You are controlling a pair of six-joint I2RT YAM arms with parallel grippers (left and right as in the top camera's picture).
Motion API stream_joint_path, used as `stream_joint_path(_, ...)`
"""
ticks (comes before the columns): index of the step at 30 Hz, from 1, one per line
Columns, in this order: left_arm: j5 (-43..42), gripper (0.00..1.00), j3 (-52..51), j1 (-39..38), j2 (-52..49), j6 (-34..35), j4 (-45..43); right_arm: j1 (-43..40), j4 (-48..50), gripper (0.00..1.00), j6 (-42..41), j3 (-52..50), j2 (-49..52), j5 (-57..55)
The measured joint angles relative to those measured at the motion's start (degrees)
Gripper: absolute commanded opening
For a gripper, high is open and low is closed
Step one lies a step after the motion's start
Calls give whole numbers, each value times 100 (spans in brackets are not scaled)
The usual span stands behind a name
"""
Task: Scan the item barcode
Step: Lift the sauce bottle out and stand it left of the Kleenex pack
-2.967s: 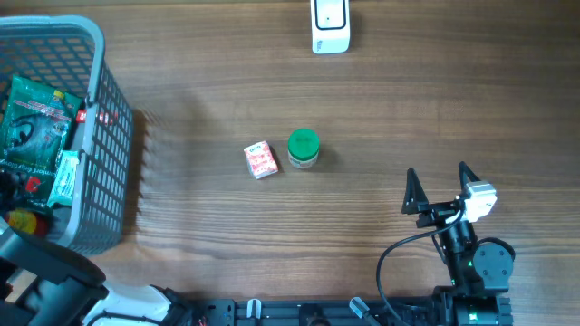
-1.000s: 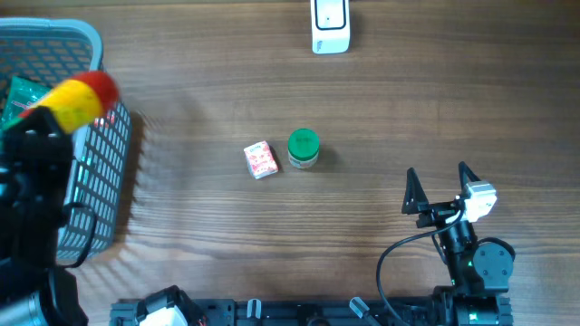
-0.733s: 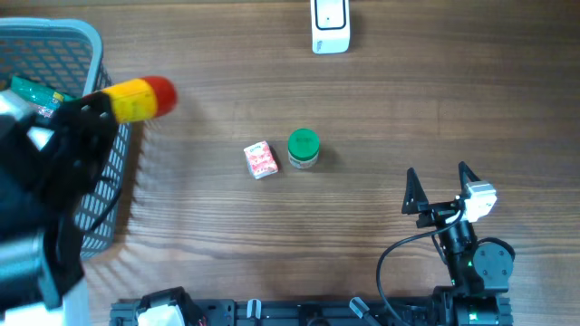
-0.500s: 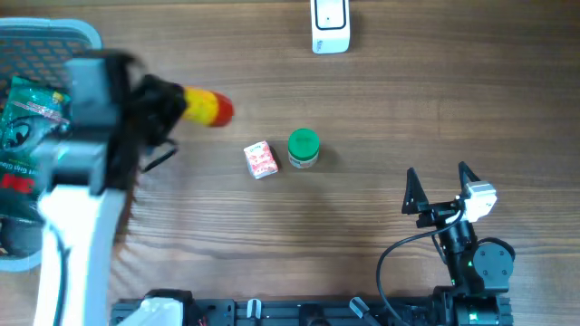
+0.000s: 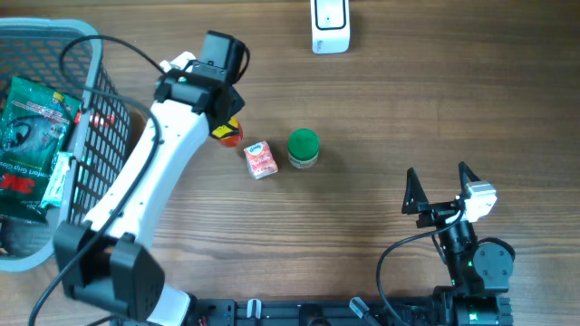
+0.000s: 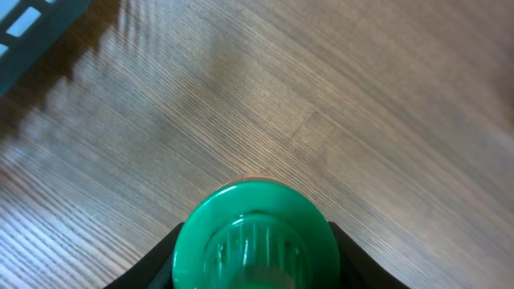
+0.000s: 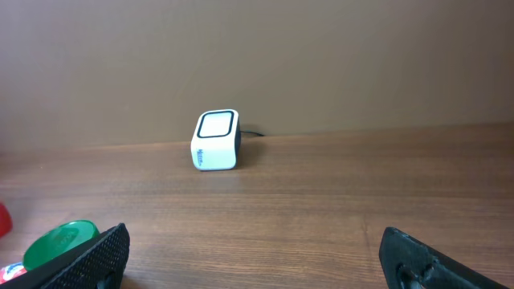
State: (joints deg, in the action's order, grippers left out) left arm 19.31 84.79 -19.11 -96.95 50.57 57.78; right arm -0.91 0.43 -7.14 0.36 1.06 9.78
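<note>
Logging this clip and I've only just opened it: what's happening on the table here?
The left gripper holds a yellow and red item over the table, beside the small carton and the green-lidded jar. The scanner stands at the far edge, well away from it. The right gripper sits open near the front, empty. Other packets lie in the basket.

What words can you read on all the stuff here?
Nothing reads clearly.
Green bag in the basket: print too blurred.
Small carton: label too small.
Scanner: one tiny word on its front, too blurred.
Bottle: no writing shows.
</note>
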Motion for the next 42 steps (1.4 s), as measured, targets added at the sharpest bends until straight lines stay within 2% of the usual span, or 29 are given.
stream_joint_path(8,393,41,0,-299,-756,105,-155,0,0,100,0,0,0,0)
stream_joint_path(13,796,45,0,-494,-798,601,-168,0,0,100,0,0,0,0)
stream_joint_path(16,992,68,0,-603,-798,844,-173,0,2,100,0,0,0,0)
stream_joint_path(18,1091,79,2,-704,-798,979,-216,0,0,100,0,0,0,0)
stream_joint_path(22,1189,89,2,-815,-798,1047,-197,0,0,100,0,0,0,0)
stream_joint_path(24,1220,99,2,-837,-789,1080,-140,0,0,100,0,0,0,0)
stream_joint_path(26,1233,100,2,-837,-734,1095,-96,0,0,100,0,0,0,0)
stream_joint_path(34,1307,100,358,-796,1034,459,-39,0,0,100,0,0,0,0)
stream_joint_path(37,1521,100,575,-487,2015,260,-59,0,0,100,0,0,0,0)
stream_joint_path(42,1676,100,636,1062,3222,173,216,0,0,100,0,0,0,0)
